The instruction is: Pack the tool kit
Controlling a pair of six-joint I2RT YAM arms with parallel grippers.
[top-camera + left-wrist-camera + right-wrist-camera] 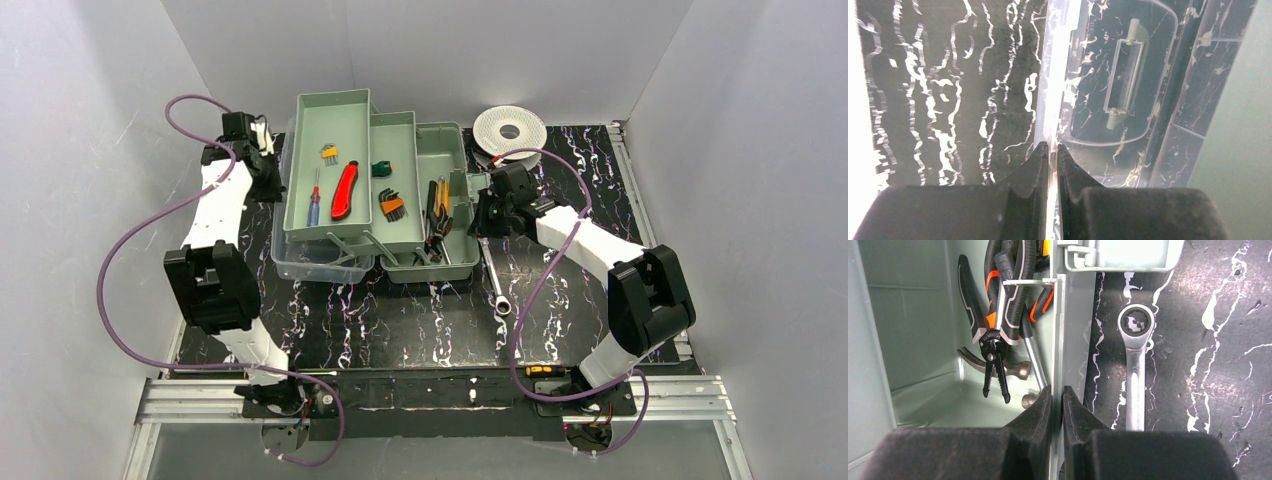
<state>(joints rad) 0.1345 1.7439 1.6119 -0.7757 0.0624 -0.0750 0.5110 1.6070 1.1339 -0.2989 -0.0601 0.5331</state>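
**Desk:** What does the shot show?

**Field:** The tool kit (432, 270) sits open in the middle of the table (400, 330). Its pale green trays (330, 112) are fanned out to the left over the clear lid (1088, 75). The left gripper (1053, 151) is pinched tight on the lid's outer edge. The right gripper (1057, 394) is closed narrowly on the base's right wall, with pliers (998, 315) and a hammer (1003, 369) lying just inside.

**Desk:** Which step is that?

**Field:** By the look of it, closing up: one arm braces the base and the other is set to lift the lid. A ratchet wrench (1135, 365) lies just beside the box, though, unpacked.

**Desk:** And the next move?

**Field:** Likely a steady swing of the lid up and rightward so the trays fold in, with the base held firm. The wrench can stay out on the table.
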